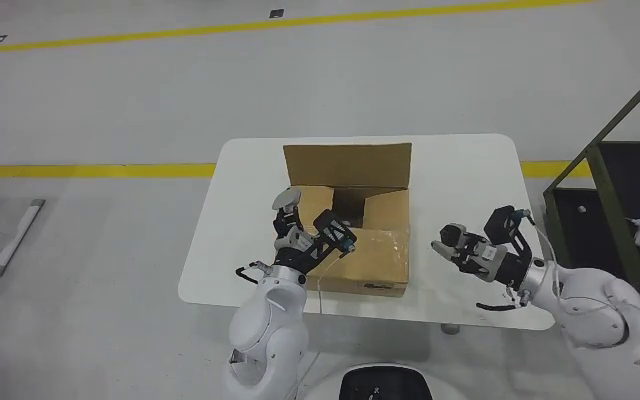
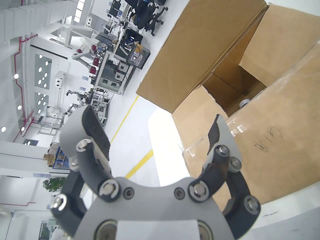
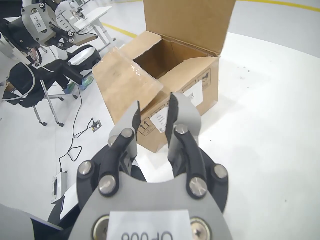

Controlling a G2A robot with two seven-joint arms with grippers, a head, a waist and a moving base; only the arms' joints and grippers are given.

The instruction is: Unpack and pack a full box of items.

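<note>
You have one white table [image 1: 470,180] with rounded corners, and one cardboard box [image 1: 350,275] stands directly on it. The box sits a little left of the table's middle, its near wall close to the near edge. There is a wide stretch of bare tabletop to its right and a narrower strip to its left. The far flap [image 1: 347,163] stands upright. The near flap [image 1: 375,248], glossy with clear tape, lies partly over the top and leaves a dark opening [image 1: 346,206]. A few small dark specks [image 3: 246,70] mark the bare tabletop near the box.

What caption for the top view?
Brown cardboard box, far flap up, on white table; left tool and right tool open beside it.
</note>
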